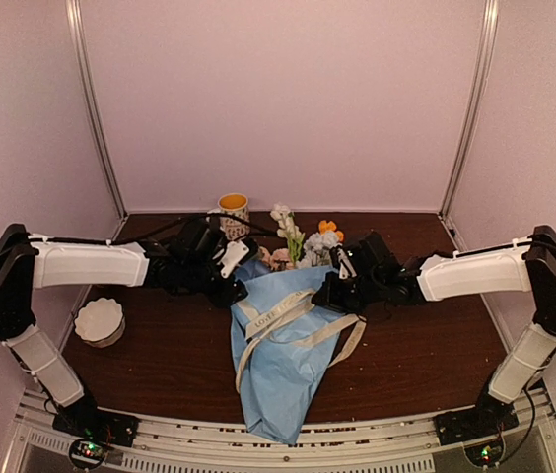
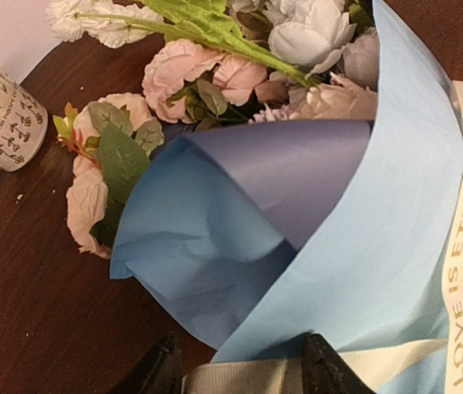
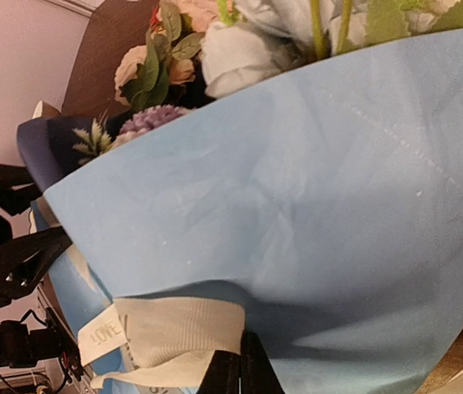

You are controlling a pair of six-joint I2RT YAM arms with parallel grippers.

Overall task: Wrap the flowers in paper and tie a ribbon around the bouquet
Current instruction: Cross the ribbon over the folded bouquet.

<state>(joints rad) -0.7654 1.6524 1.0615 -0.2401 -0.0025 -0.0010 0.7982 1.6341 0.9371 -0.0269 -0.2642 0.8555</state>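
the dark brown wooden table [image 1: 426,340] carried the bouquet [image 1: 273,389] near its middle, lying on its side. the narrow end of the light blue paper [image 1: 303,281] cone reached the near edge, and the flowers [image 1: 296,244] pointed toward the back wall. a cream ribbon [image 1: 276,315] crossed the cone, one loop of it drooping onto the wood at the right. a patterned mug [image 1: 233,209] stood upright at the far edge, just left of the blooms. a white scalloped bowl [image 1: 99,321] sat well apart, by the left edge.

The right claw [image 3: 233,371] pinches the ribbon [image 3: 174,332] beside the blue paper [image 3: 297,189].
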